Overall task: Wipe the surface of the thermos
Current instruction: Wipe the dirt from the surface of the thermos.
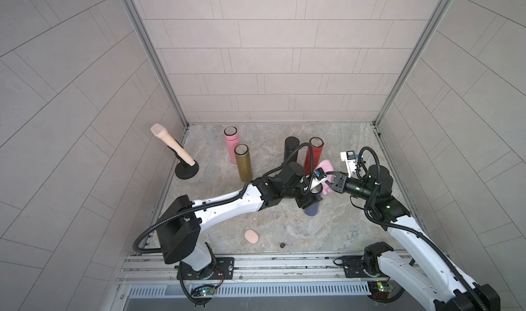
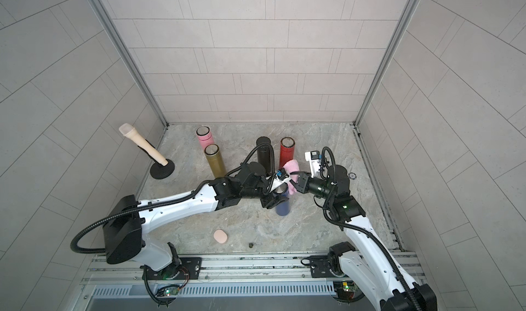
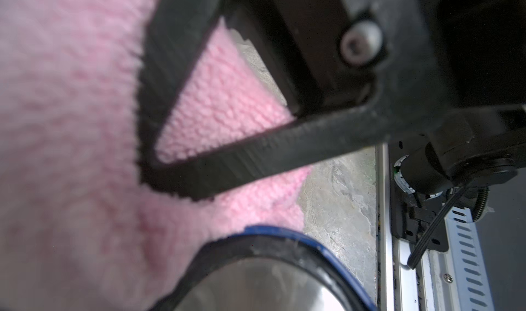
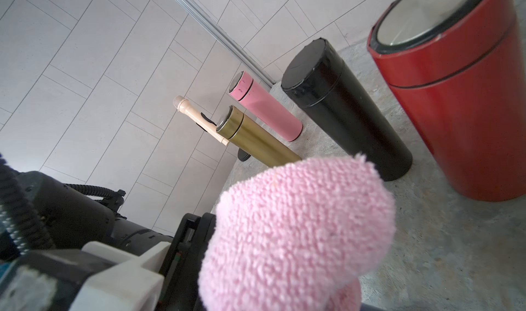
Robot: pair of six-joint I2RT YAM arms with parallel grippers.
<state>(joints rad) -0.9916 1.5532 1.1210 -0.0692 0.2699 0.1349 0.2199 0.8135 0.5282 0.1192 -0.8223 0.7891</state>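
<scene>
- Step in hand, as I read it: the wipe itself. The left pincer (image 1: 307,203) is clamped around the upper body of the dark blue cylindrical metal thermos (image 1: 312,210). The thermos stands near the middle of the grey marbled stone-look desk (image 1: 284,230), a little toward the right arm's side.
- The right pincer (image 1: 328,182) is closed tight on the fluffy pink microfibre cloth (image 1: 324,166). In the left wrist view the cloth (image 3: 71,124) lies against the thermos's blue top rim (image 3: 287,234).
- The next move probably calls for drawing the cloth down or around the thermos wall. The left grip must be firm enough that the thermos neither tips nor twists, and the cloth has to stay bunched between the right jaws.
- Tight spots: the two wrists sit very near each other over the thermos, so there is little slack between them. The glossy red cylindrical thermos (image 1: 313,157) and the matte black cylindrical thermos (image 1: 290,150) stand just behind the cloth. A stroke carried that way could knock them.
- Open room: the brushed gold cylindrical thermos (image 1: 243,164) and the pale pink cylindrical thermos (image 1: 232,144) are well apart toward the left. In front of the blue thermos the desk is largely open, with only a peach oval pad (image 1: 251,236) and a small dark object (image 1: 282,245) near the front metal rail (image 1: 256,262).
</scene>
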